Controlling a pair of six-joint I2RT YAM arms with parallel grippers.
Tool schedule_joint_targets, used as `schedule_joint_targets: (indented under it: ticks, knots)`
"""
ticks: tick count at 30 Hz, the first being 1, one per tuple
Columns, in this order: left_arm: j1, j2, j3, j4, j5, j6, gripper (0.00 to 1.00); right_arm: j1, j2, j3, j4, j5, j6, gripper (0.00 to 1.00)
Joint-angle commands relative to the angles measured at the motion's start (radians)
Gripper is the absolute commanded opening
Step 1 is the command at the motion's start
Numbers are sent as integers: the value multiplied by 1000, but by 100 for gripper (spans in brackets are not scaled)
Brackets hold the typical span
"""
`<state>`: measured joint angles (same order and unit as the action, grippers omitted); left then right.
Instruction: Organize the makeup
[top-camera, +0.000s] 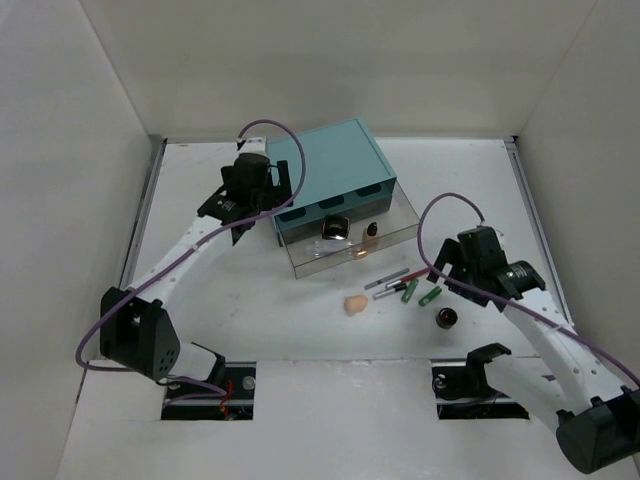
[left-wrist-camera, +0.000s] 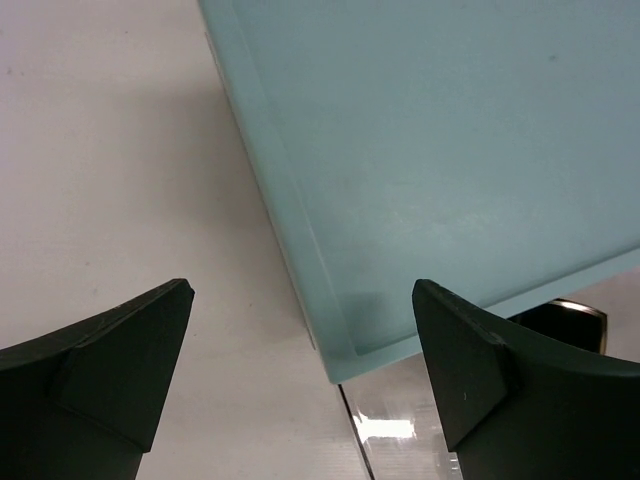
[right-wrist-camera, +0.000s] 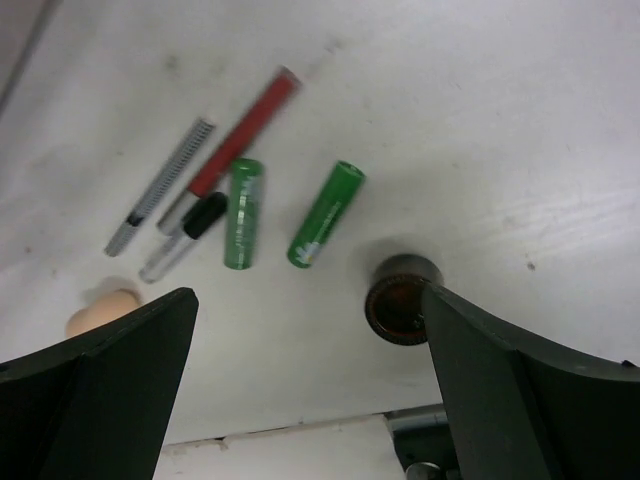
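Small round jar (right-wrist-camera: 402, 300) lies close by my right jaws, gaping wide and empty; green batteries (right-wrist-camera: 243, 213), pencils (right-wrist-camera: 243, 131) and sponge (right-wrist-camera: 100, 310) lie to its left on the bench (right-wrist-camera: 500, 120). Left jaws, open and empty too, hover by the teal box (left-wrist-camera: 450, 150). Picking stage, I reckon: drop, close on the jar.

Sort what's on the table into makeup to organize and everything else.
Makeup: compact, sponge, red pencil, grey pencil, black-capped pencil, round jar, small dark bottle.

Everything else: teal box, clear drawer, green battery, second green battery.
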<state>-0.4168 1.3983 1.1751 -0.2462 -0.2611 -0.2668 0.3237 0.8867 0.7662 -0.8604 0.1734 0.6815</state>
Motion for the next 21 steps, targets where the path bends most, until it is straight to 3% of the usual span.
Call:
schedule_joint_targets:
  ticks: [1,14,19,21]
  knots:
    - [-21,-51,46,44,5,14,94,-28,-35,-56,-74,18,186,100]
    - [-61,-124,-15,15,-6,14,100,-88,98,-191,44,-37,288,100]
    - [-87,-145,-37,-1,-21,11,100,-81,118,-240,78,-54,322,89]
    - [-89,-151,-43,-8,-27,11,100,-81,115,-245,104,-61,326,75]
